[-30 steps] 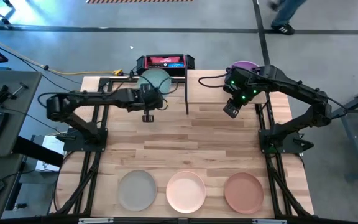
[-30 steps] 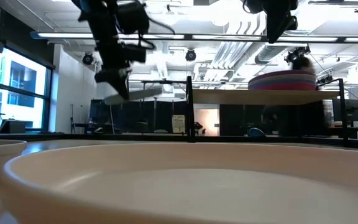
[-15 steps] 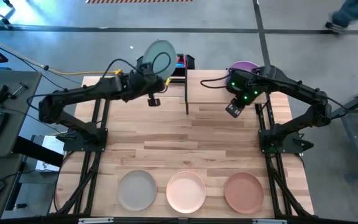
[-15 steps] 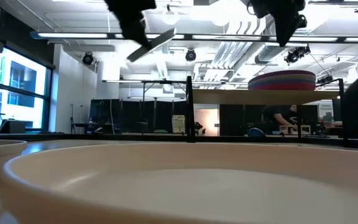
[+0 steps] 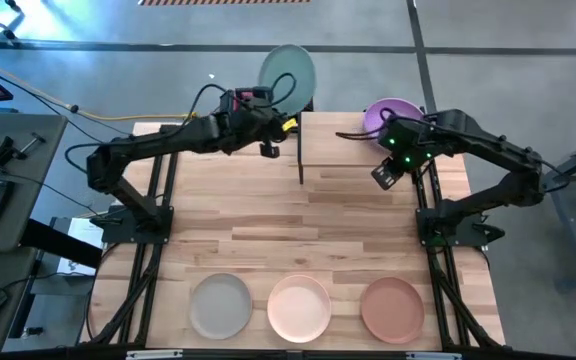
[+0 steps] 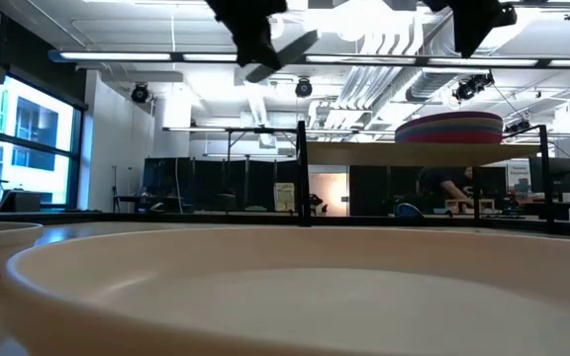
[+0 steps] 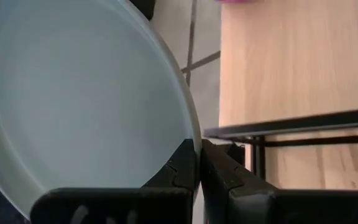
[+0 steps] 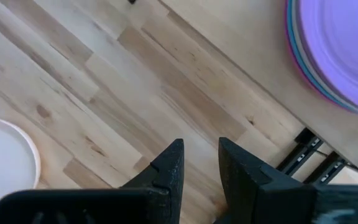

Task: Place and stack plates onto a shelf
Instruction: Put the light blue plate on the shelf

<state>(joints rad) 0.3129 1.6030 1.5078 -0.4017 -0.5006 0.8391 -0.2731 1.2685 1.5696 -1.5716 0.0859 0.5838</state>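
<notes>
My left gripper (image 5: 268, 118) is shut on the pale teal plate (image 5: 287, 72), high over the table's far edge, just left of the shelf (image 5: 353, 150). In the low view that plate (image 6: 287, 49) is tilted, well above the shelf board (image 6: 424, 153). A stack of plates with a purple one on top (image 5: 392, 116) rests on the shelf's right half (image 6: 475, 128). My right gripper (image 5: 383, 176) hangs open and empty over the shelf's near right part. Grey-beige (image 5: 220, 305), peach (image 5: 299, 307) and terracotta (image 5: 392, 308) plates lie flat along the near edge. My left gripper pinches the teal plate's rim (image 7: 193, 138) between its two fingers (image 7: 180, 169), one on each face. The plate is lifted clear of everything and tilted, and it stretches away from the fingers toward the far side.
The shelf's left half (image 7: 291, 62) is bare wood beside a black post (image 5: 300, 150). A red and black device (image 5: 236, 97) sits at the far edge under the left arm. The middle of the tabletop (image 5: 298, 230) holds nothing. A pale plate (image 8: 5, 158) shows below the right wrist.
My left gripper has risen and swung toward the far edge and to the right, toward the shelf, carrying the teal plate from about shelf height to well above it. The plate has tipped from nearly level to a slant. My right gripper has drifted slightly right.
</notes>
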